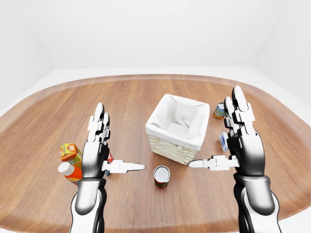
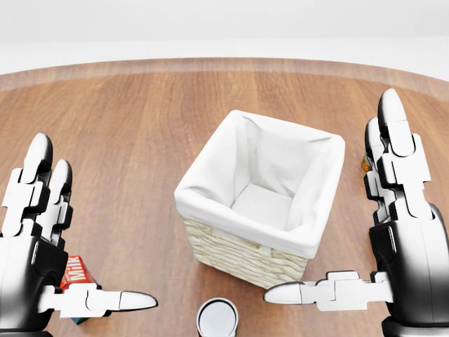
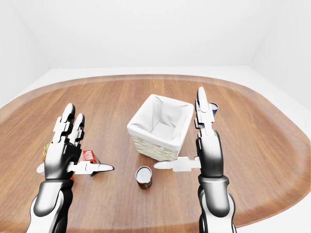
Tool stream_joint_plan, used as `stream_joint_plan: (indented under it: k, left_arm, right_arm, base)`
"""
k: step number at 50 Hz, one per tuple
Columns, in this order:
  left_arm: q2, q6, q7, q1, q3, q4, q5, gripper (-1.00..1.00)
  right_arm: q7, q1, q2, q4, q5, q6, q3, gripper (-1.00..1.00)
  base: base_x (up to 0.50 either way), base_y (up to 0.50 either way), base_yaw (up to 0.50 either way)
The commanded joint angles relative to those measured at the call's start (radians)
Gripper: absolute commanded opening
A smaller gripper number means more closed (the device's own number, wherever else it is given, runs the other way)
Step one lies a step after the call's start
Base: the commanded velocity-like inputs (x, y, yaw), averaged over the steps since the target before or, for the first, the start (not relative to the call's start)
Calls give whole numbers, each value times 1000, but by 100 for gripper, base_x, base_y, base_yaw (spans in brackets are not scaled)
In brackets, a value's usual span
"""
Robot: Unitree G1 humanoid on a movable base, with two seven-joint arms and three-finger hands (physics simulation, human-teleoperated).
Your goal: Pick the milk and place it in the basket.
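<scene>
the red-and-white milk carton (image 3: 89, 156) stands on the round wooden desk (image 1: 131, 97), mostly hidden behind the left hand (image 2: 42, 246), whose fingers are spread and grip nothing. the right hand (image 2: 393, 246) is likewise spread wide and empty. between them sits the woven basket with white cloth lining (image 2: 263, 193). a red-labelled tin can (image 1: 162, 176) stands just beside the basket, toward the desk's near edge. an orange juice carton (image 1: 70, 152) and an orange bottle with a white cap (image 1: 68, 171) crowd the milk.
</scene>
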Motion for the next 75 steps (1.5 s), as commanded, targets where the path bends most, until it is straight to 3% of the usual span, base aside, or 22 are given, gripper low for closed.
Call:
stream_joint_plan:
  k: [1,22,31,41,47,52,54,57,59,60,67,72,75]
  left_arm:
    - [0,0,-2,2,0,-2,-4,100]
    - [1,0,-2,-4,4,11,-5,100]
    - [12,0,-44,-24,20,-20,-37,100]
    - [31,0,-93,-52,37,-16,81,100]
    - [60,0,-98,-117,104,8,144,100]
    - [69,0,-132,-140,133,24,143,100]
    - [77,-8,-131,-152,143,44,161,100]
    - [94,-50,-123,-177,152,110,211,100]
    - [105,-59,-130,-189,162,133,220,100]
    - [114,-81,-120,-200,172,154,234,100]
    - [150,-83,-144,-235,217,201,215,100]
    - [169,-165,-146,-224,238,295,240,100]
    - [176,-175,-159,-223,248,336,231,100]
  right_arm:
    - [0,2,0,-1,0,0,-1,100]
    - [-10,16,3,-16,1,0,1,100]
    - [-8,12,3,-20,8,0,-4,100]
    - [-4,12,2,-23,13,0,0,100]
    - [-4,13,3,-15,14,0,1,100]
    - [-6,13,2,-9,12,0,4,100]
    - [-6,13,2,-9,12,0,5,100]
    - [-7,13,2,-5,11,0,7,100]
    - [-7,13,2,-6,12,0,8,100]
    - [-7,13,2,-7,14,0,6,100]
    - [-6,14,2,-9,15,0,7,100]
    - [-7,14,2,-9,12,0,8,100]
    - [-8,11,2,-10,10,0,10,100]
  base:
    - [19,0,0]
    - [17,0,0]
    - [0,0,0]
    - [0,0,0]
    - [0,0,0]
    - [0,0,0]
    - [0,0,0]
    - [0,0,0]
    - [0,0,0]
    - [0,0,0]
    - [0,0,0]
    - [0,0,0]
    - [0,0,0]
